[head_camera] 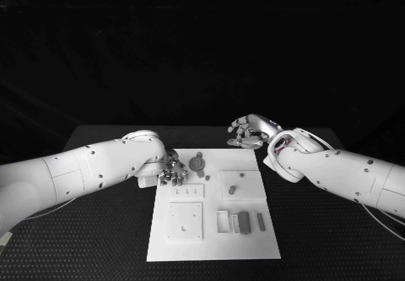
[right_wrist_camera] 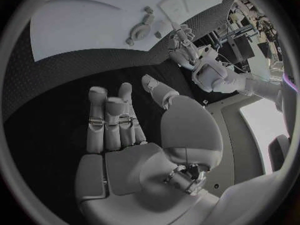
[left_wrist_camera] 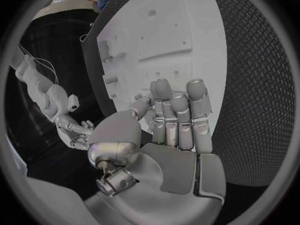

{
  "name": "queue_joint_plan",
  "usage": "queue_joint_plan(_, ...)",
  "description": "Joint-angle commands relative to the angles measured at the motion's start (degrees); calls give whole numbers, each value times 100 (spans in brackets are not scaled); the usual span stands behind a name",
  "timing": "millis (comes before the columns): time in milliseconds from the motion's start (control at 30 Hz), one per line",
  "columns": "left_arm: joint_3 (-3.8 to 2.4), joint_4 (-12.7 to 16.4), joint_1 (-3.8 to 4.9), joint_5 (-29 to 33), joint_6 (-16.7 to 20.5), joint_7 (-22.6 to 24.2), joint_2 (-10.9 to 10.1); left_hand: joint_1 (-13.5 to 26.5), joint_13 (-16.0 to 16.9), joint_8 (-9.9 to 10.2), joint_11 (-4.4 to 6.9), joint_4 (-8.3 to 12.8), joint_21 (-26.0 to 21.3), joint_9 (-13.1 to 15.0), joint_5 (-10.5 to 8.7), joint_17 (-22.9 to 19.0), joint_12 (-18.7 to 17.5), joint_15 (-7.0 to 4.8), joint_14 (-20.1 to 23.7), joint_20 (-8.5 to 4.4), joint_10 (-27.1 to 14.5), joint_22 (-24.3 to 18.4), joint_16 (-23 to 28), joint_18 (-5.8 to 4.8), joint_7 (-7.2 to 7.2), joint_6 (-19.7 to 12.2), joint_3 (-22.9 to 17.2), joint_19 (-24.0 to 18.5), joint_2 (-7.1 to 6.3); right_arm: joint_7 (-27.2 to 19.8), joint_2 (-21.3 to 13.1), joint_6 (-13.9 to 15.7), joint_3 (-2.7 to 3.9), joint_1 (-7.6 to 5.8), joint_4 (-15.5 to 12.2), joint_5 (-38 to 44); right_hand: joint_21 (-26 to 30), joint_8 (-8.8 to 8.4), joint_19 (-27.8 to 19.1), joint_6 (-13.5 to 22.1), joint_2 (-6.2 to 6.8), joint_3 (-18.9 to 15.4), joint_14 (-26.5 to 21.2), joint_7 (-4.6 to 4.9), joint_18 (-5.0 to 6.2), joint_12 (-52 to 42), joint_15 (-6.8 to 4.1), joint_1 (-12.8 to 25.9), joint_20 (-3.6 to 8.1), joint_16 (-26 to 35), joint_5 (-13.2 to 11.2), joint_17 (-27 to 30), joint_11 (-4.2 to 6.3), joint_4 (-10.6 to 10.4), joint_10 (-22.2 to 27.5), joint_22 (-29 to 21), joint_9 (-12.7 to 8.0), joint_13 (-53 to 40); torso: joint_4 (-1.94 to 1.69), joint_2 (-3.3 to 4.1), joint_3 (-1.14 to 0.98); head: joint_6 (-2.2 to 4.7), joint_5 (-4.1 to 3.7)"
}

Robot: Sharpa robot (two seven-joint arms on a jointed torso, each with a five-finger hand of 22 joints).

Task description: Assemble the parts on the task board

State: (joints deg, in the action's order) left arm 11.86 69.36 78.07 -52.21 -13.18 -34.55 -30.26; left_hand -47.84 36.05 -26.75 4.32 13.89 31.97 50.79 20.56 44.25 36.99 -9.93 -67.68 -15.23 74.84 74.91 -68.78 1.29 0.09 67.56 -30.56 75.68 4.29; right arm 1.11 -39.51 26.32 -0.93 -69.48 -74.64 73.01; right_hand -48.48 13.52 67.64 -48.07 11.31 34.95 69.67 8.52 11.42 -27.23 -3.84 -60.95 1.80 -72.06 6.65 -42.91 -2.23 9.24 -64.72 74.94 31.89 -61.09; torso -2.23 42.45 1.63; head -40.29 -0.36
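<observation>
Head view: the left hand (head_camera: pixel 172 170) rests at the white board's (head_camera: pixel 253 246) left edge, beside a grey part (head_camera: pixel 198 163); its grasp cannot be told. The right hand (head_camera: pixel 250 132) hovers beyond the far edge.

Left wrist view: fingers (left_wrist_camera: pixel 178 116) curled towards the thumb, over the board.

Right wrist view: fingers (right_wrist_camera: pixel 111 120) extended, empty, above the table (right_wrist_camera: pixel 56 90).

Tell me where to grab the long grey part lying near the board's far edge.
Probably at one of its narrow ends, from above. The grey part lies flat on the task board, and the left hand beside it is nearest; pinch across its width.
</observation>
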Motion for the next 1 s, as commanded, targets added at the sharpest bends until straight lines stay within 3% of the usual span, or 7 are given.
queue_joint_plan(33,-3,17,0,55,93,96,-22,72,-9,15,-18,109,0,6,-47,-16,8,7,14,10,27,111,-24,107,-11,11,-144,37,-7,17,11,-218,3,0,11,19,22,-30,8,-12,-1,-25,-39,47,358,11,-4,-65,12,24,-9,-6,-26,-1,25,93,-5,7,7,0,-3,13,2)
queue_joint_plan(200,-3,43,0,91,235,174,-77,190,-38,63,-47,84,-67,5,-336,-86,-21,35,68,25,-42,91,13,99,21,-53,-185,-7,-38,49,18,-294,2,0,23,42,23,-30,6,-12,-2,-28,-39,47,358,11,-3,-65,11,23,-9,-6,-26,0,27,94,-6,9,4,3,-3,27,-16)
queue_joint_plan(367,-6,63,0,146,463,281,-132,301,-113,187,-107,-58,-212,-41,-1254,-213,-98,93,163,69,-163,62,97,102,82,-155,-210,-89,-216,72,25,-352,2,0,28,68,23,-30,6,-14,-7,-29,-40,47,358,10,-3,-66,10,23,-9,-6,-26,1,28,95,-6,12,2,1,-8,37,-24)
queue_joint_plan(467,-10,95,0,174,684,378,-176,313,-157,278,-156,-133,-326,-73,-1594,-308,-154,139,243,109,-273,30,176,106,136,-253,-220,-167,-367,85,26,-369,2,0,33,81,24,-29,5,-16,-10,-31,-39,47,358,8,-3,-67,10,22,-9,-7,-26,1,29,95,-5,13,3,2,-6,42,-30)
queue_joint_plan(600,-34,147,1,238,1002,551,-255,271,-203,416,-236,-159,-470,-122,-1710,-442,-225,218,369,177,-450,-18,296,106,232,-433,-239,-273,-538,115,24,-385,2,0,35,118,23,-27,5,-19,-15,-34,-39,47,358,6,-3,-68,9,21,-10,-8,-26,2,29,96,-5,15,3,3,-7,46,-39)
queue_joint_plan(733,-47,193,2,369,1285,700,-330,134,-230,870,-347,-134,-644,-380,-1718,-611,-250,325,488,283,-631,-78,373,132,493,-937,-270,-358,-696,194,35,-426,2,1,39,198,22,-22,5,-30,-18,-45,-38,46,358,1,-4,-60,6,18,-11,-9,-25,0,29,99,-3,21,4,2,-9,59,-45)
queue_joint_plan(1000,-116,288,2,639,1607,919,-485,6,-274,1187,-469,-116,-791,-675,-1717,-757,-291,434,579,389,-767,-122,418,174,648,-1266,-279,-412,-794,465,108,-751,0,1,37,397,8,45,17,-163,9,-119,-22,-2,358,-185,-49,27,1,-2,-9,-20,23,-79,-83,111,25,-34,1,0,-3,85,-57)
